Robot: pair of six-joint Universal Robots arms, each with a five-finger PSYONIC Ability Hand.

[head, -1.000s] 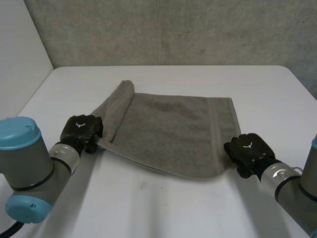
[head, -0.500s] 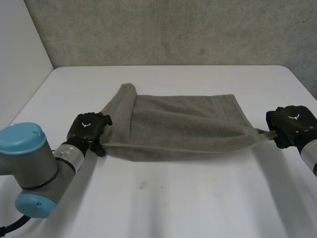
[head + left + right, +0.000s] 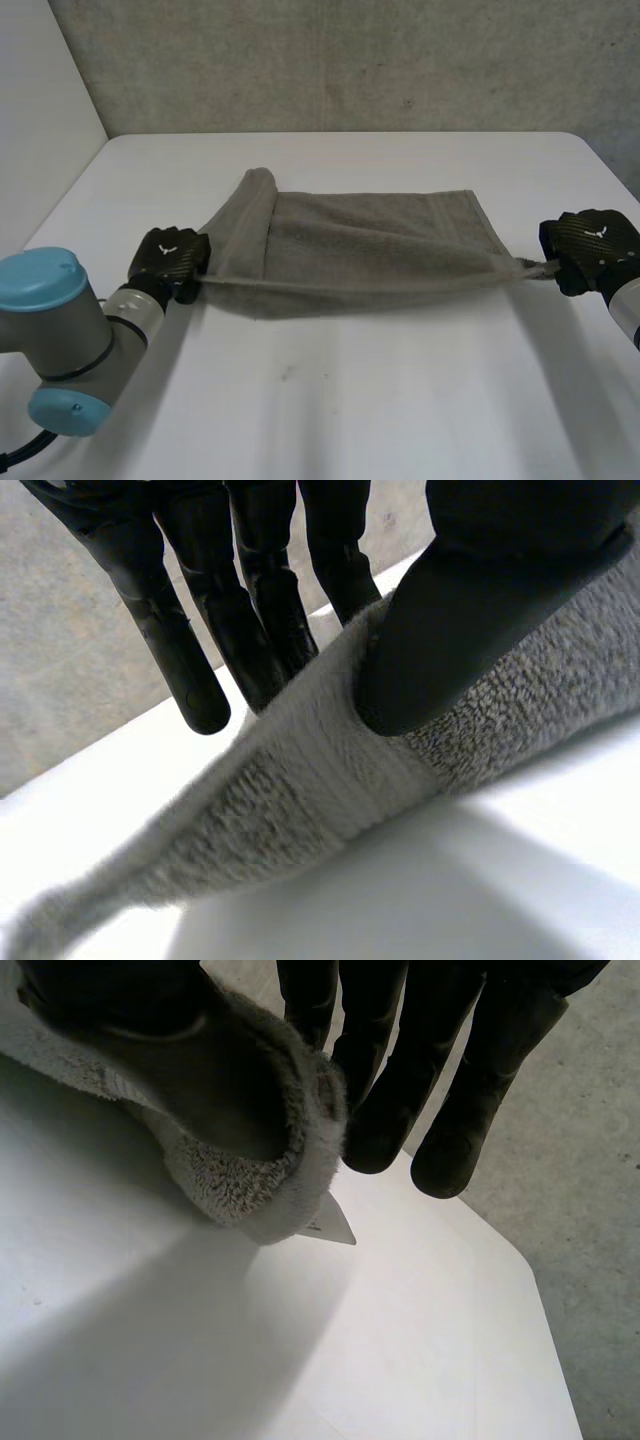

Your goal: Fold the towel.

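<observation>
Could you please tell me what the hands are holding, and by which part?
Both pinch the towel: the left hand its near left corner, the right hand its near right corner.

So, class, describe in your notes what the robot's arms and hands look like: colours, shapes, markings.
The left arm and right arm are thick grey tubes, and the left one has round light-blue caps. The left hand and right hand are black, each with a small white mark on its back. The fingers are thick, smooth and round-tipped.
</observation>
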